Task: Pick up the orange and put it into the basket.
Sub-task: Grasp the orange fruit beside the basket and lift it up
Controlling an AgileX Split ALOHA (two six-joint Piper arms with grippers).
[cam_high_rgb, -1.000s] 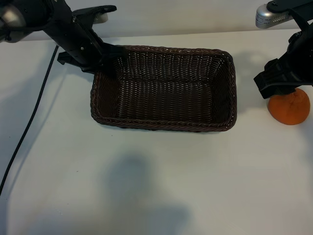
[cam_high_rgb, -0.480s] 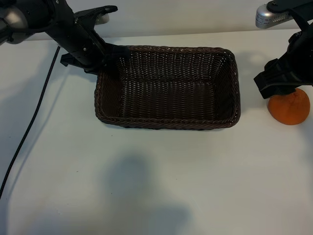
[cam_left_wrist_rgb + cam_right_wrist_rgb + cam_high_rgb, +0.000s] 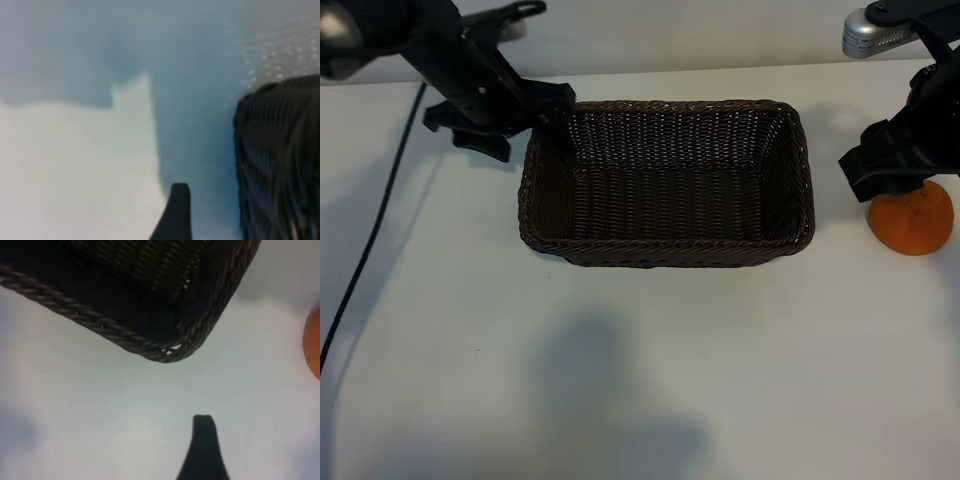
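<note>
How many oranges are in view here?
1. The orange sits on the table right of the basket, outside it, partly behind the right gripper. The basket's inside is empty; none look hidden.

The basket was woven wicker, rough and ribbed, with a braided rim. The orange had matt, slightly creased skin. The table was smooth and matt white. The arms looked like matt black plastic.

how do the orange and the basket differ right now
The orange is small, round and bright orange; the basket is far larger, rectangular, dark brown woven wicker. The orange is solid fruit, while the basket is an open container with nothing in it. The orange lies partly under the right end effector; the basket has the left end effector at its corner. Both rest on the white table.
</note>
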